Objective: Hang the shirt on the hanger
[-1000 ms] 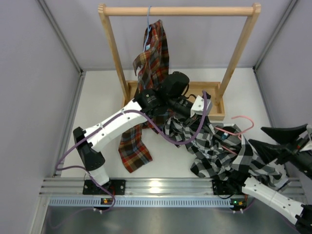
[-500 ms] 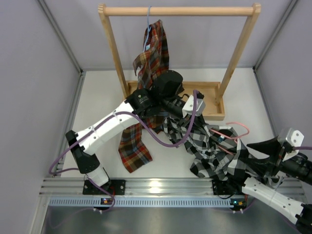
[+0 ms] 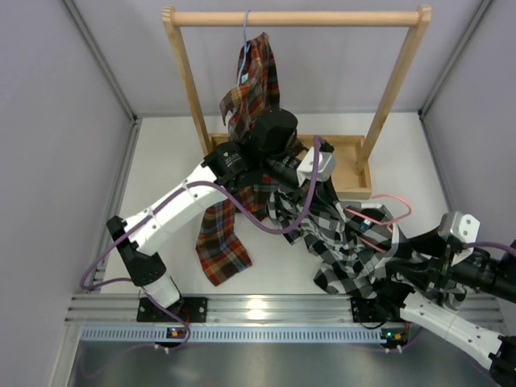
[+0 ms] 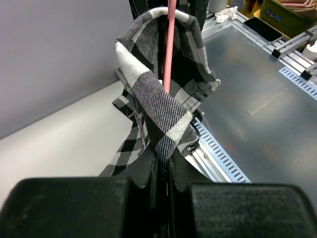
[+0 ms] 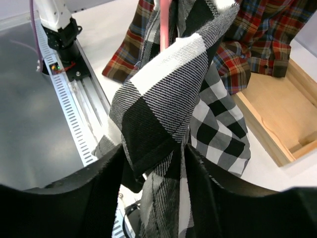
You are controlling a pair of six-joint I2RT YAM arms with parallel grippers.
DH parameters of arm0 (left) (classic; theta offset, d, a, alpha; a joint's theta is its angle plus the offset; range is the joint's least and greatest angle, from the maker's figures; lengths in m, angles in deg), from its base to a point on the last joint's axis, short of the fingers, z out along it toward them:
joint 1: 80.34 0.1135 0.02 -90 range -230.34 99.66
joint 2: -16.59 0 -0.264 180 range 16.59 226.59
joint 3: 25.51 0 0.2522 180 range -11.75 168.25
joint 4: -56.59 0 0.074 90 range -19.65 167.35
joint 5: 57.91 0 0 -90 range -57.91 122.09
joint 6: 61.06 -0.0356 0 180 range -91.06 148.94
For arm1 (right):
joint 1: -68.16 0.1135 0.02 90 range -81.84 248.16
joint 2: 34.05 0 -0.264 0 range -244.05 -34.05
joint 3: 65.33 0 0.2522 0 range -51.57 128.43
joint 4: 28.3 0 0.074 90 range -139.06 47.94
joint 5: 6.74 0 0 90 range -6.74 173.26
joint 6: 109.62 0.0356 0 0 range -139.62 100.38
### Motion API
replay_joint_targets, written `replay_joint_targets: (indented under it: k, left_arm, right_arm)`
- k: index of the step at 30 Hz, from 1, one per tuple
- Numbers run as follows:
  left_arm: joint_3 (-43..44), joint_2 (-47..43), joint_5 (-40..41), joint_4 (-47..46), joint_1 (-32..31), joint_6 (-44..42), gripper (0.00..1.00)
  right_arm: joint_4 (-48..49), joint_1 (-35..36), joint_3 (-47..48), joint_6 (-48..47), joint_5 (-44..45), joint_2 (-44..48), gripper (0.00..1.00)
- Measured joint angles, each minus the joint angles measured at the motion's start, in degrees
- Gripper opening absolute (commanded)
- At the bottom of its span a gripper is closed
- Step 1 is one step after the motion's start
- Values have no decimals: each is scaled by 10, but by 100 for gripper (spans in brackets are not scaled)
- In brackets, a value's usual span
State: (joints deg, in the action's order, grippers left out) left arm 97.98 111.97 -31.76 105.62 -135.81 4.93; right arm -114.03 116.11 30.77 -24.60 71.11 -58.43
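The black-and-white check shirt (image 3: 347,242) is bunched between the two arms at mid-right of the table. My left gripper (image 3: 310,181) holds its upper end in front of the rack. In the left wrist view that gripper (image 4: 161,166) is shut on a fold of the shirt (image 4: 163,104), and the pink hanger (image 4: 169,44) wire runs up inside the collar. The hanger (image 3: 385,197) pokes out of the cloth to the right. My right gripper (image 5: 154,147) is closing on a thick fold of the shirt (image 5: 168,79) between its fingers, with the hanger (image 5: 163,25) above. From above, the right gripper (image 3: 403,264) lies at the shirt's lower right.
A red tartan shirt (image 3: 254,89) hangs on a light blue hanger from the wooden rack (image 3: 294,16), its tail trailing onto the table (image 3: 222,242). The rack's wooden tray base (image 3: 348,165) sits just behind my left gripper. An aluminium rail (image 3: 258,310) runs along the near edge.
My right gripper has moved left into the shirt and its fingers have narrowed onto the fabric. The left arm has drawn its end of the shirt slightly up and back.
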Motion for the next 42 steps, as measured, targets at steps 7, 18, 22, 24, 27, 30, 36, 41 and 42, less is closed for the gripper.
replay_joint_targets:
  k: [7,18,22,24,27,30,36,41,42]
  left_arm:
    - [9,8,-13,4,7,15,0]
    - [61,21,68,-8,4,62,64]
    - [70,18,157,-57,5,108,98]
    - [71,17,211,-76,5,134,98]
    - [84,15,291,-89,6,157,98]
    - [107,8,390,-96,5,184,98]
    - [146,-52,633,-98,6,224,98]
    - [183,-113,824,-92,7,237,98]
    - [183,-125,850,-87,7,239,98]
  right_arm:
    - [46,0,-11,-13,14,0,0]
    - [95,1,-27,7,64,23,0]
    - [98,1,-15,17,92,22,0]
    - [99,1,-4,22,111,22,0]
    - [98,2,12,28,141,21,0]
    - [98,4,26,40,180,14,0]
    - [98,31,89,83,308,-51,0]
    - [111,95,150,102,423,-137,0]
    - [116,108,160,104,443,-156,0]
